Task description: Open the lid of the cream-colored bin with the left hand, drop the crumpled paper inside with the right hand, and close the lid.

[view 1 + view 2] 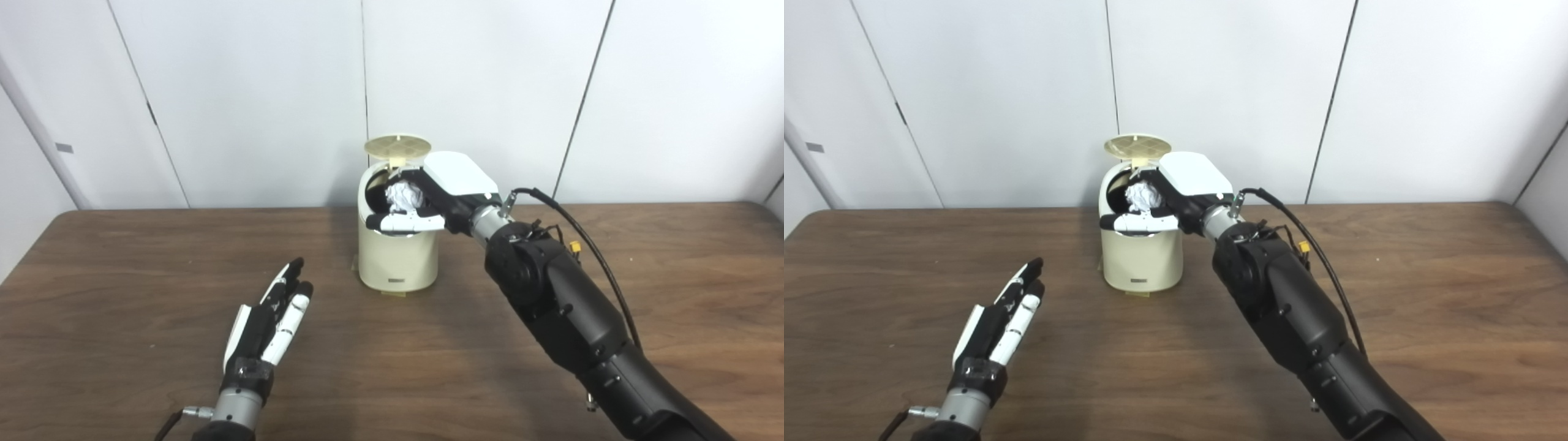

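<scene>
While left hand (269, 324) rests open, right hand (441, 190) grips one crumpled paper (404, 196) over one bin (398, 257).

The bin (398, 260) stands near the back of the table (122, 294), its lid (397, 147) tipped up behind the mouth, and the right hand (444, 193) sits right over that mouth with the crumpled paper (404, 197) in its fingers, so the opening is blocked from above and from the right. The right arm (563, 312) slants across the table's right half toward the bin. The left hand (269, 324), fingers straight and holding nothing, hovers well clear, with bare wood between it and the bin's left side.
</scene>
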Robot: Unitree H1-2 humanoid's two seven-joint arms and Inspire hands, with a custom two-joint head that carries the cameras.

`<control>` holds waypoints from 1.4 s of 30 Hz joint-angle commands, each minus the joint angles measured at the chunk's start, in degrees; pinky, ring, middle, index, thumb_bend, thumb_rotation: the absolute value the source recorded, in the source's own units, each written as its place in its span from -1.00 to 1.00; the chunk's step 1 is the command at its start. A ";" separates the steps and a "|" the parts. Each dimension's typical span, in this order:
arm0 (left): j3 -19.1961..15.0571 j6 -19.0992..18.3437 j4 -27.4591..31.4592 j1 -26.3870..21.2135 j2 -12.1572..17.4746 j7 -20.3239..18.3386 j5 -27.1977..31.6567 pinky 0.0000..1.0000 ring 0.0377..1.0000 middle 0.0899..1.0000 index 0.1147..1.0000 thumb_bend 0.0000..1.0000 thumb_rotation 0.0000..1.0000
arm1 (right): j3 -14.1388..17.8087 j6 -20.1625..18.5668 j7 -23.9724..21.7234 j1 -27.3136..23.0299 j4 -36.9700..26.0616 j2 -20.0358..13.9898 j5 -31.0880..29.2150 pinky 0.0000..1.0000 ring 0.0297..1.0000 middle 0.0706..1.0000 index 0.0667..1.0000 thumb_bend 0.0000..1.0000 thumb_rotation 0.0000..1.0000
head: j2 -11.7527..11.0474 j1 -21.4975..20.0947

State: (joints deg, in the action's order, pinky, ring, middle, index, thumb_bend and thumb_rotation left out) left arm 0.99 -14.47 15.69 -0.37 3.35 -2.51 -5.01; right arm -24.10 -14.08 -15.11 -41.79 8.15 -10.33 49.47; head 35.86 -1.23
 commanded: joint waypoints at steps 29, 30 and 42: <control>0.08 1.62 -0.06 -1.31 -0.54 0.04 0.68 0.94 0.97 0.95 0.96 0.21 0.54 | -0.39 2.09 0.41 -1.76 0.27 0.18 -0.85 0.61 0.77 0.81 0.85 0.40 0.97 | -0.09 -0.18; 0.07 1.58 -0.05 -1.29 -0.56 -0.05 0.88 0.94 0.97 0.95 0.97 0.21 0.53 | -0.53 1.67 -0.29 -1.85 0.07 0.12 -0.77 0.63 0.79 0.83 0.86 0.41 0.99 | -0.08 -0.20; 0.11 1.44 -0.24 -1.20 -0.57 -0.42 1.40 1.00 1.00 0.98 1.00 0.20 0.46 | -1.27 0.70 -3.03 -1.99 -0.53 -0.18 0.32 0.62 0.82 0.88 0.83 0.40 0.90 | -0.19 -0.12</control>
State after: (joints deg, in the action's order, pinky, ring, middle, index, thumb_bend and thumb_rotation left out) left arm 1.00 -14.47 14.51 -0.34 2.90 -2.96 -4.15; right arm -25.28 -13.22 -17.54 -41.43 8.37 -10.47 49.92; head 35.60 -1.32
